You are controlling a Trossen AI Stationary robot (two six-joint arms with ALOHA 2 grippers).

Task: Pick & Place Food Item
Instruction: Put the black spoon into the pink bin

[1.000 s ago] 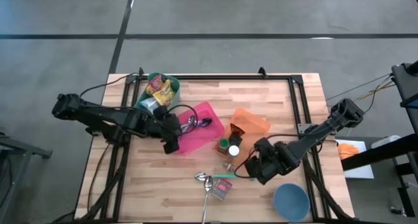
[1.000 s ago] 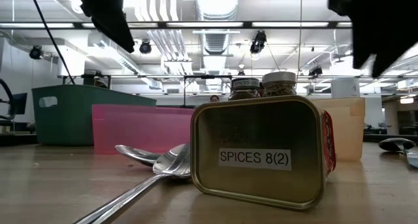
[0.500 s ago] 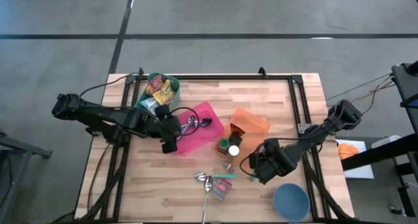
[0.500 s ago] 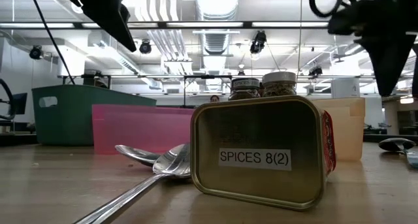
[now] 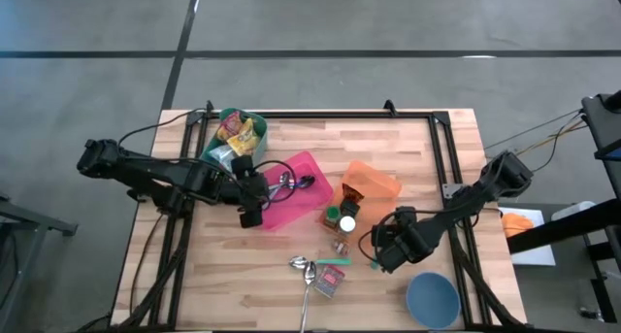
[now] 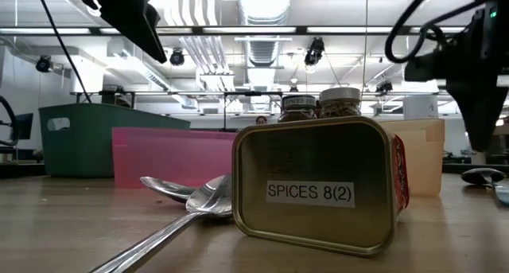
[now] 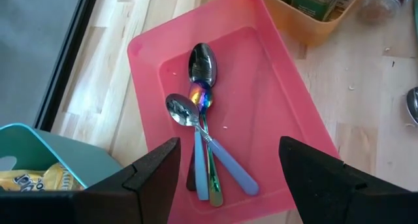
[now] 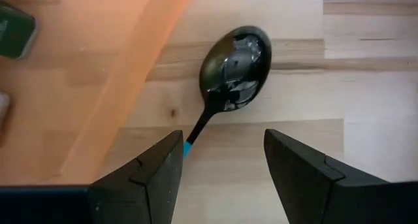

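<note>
Right wrist view is showing the right gripper [image 8: 221,178] hanging with its fingers spread and empty, just over a dark-bowled spoon [image 8: 232,64] with a blue handle, lying on the bare wood beside the orange bin [image 8: 98,67]. By my judgement the spoon is stiff, light and slick, and lying flat it is offering little to pinch; the thin neck below the bowl looks the likeliest place to close on.

The left gripper [image 7: 227,168] is waiting, also spread and empty, above the pink tray [image 7: 287,113], where several spoons [image 7: 201,113] are lying crossed.

From overhead, the table [image 5: 408,139] is carrying one green bin [image 5: 218,144] of snack packets, one blue bowl [image 5: 432,299], several spice jars [image 5: 341,219], one spice tin [image 5: 327,283] and two more spoons [image 5: 303,267] beside it.
</note>
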